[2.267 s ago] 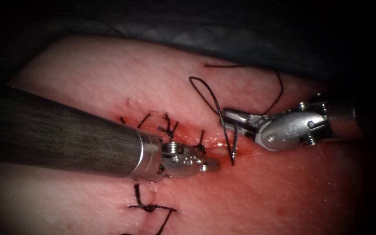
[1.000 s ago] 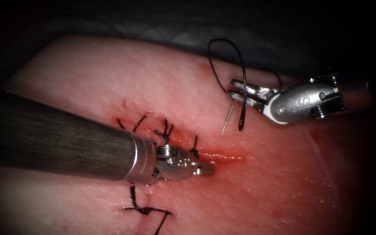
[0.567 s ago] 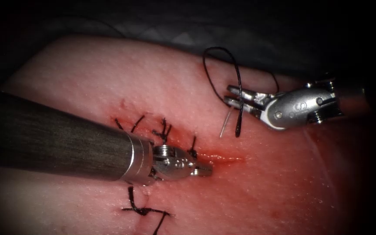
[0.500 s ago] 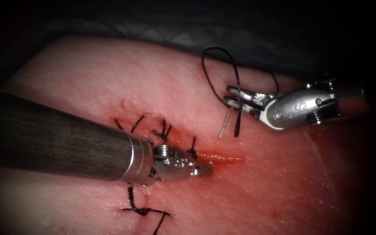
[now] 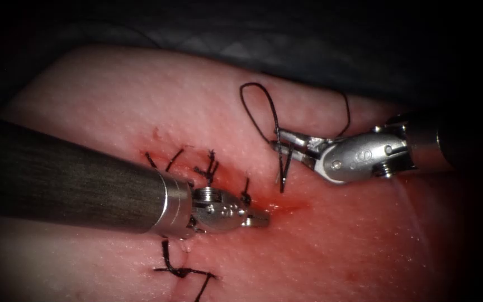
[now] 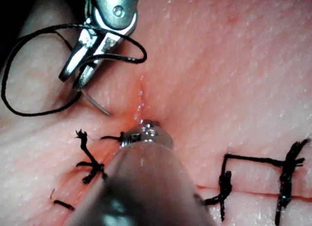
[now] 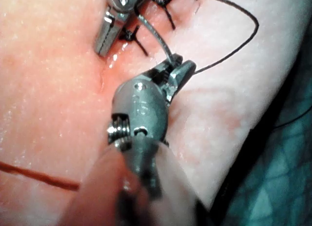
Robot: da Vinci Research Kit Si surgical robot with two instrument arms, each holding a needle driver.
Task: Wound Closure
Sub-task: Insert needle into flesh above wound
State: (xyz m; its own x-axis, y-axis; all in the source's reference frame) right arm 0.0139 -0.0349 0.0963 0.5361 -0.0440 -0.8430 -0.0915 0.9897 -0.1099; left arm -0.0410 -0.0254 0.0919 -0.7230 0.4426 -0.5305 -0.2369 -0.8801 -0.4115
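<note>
My right tool [image 5: 276, 140] comes in from the right, shut on the curved needle [image 5: 282, 170] partway along its curve. The needle points down at the tissue [image 5: 141, 95], near the upper edge of the open right stretch of the cut [image 5: 289, 206]; I cannot tell whether the tip is in. Black thread [image 5: 255, 109] loops up from these jaws. The right wrist view has the needle [image 7: 153, 35] arcing out of the right tool [image 7: 175, 70]. My left tool [image 5: 259, 220] lies at the cut's open end, shut, with nothing seen in it. The needle [image 6: 96, 104] also appears in the left wrist view.
Several black stitches [image 5: 211, 168] cross the closed left stretch of the cut. A knot with cut thread ends [image 5: 183, 271] lies near the front. Red fluid [image 5: 308, 223] wets the tissue around the open end. Dark cloth [image 5: 308, 50] lies behind the tissue.
The right tool, having lifted the needle up and away from the cut, has now come back down and left toward the cut's open end. The left tool has barely shifted.
</note>
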